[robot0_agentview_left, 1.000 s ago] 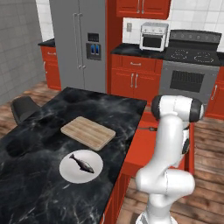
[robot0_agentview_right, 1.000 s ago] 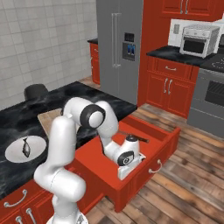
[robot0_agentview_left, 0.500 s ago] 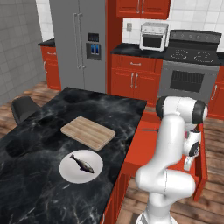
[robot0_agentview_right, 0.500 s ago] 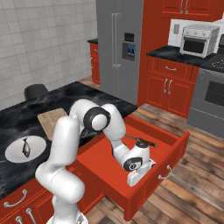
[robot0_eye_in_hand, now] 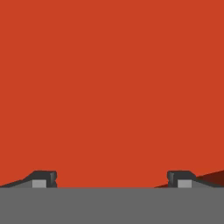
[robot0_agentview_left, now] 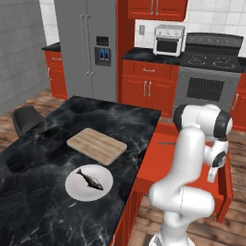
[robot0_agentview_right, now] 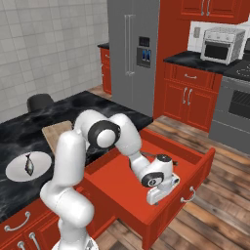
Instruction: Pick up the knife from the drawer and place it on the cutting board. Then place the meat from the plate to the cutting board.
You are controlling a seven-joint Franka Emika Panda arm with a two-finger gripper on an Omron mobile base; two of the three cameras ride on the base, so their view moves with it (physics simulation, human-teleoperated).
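Left base view: the cutting board (robot0_agentview_left: 96, 145) and the plate (robot0_agentview_left: 89, 183) with the fish (robot0_agentview_left: 90, 179) lie on the dark surface (robot0_agentview_left: 38, 158).

Right base view: the gripper (robot0_agentview_right: 157, 194) hangs inside the open drawer (robot0_agentview_right: 146, 178); the knife (robot0_agentview_right: 157, 157) lies near the drawer's far end.

Hand view: jaws fully apart, empty, over the red drawer floor.

- Light tan rectangular wooden cutting board (robot0_agentview_left: 96, 145): visible grain, matt.
- Black marble-veined island counter (robot0_agentview_left: 38, 192): polished, faintly glossy.
- Flat round white plate (robot0_agentview_left: 106, 181): smooth, plain.
- Wide red-orange drawer (robot0_agentview_right: 117, 176): flat, even matt inside.
- Tall grey refrigerator (robot0_agentview_left: 86, 53): brushed-metal look.
- Floor (robot0_agentview_right: 219, 215): brown wood planks.
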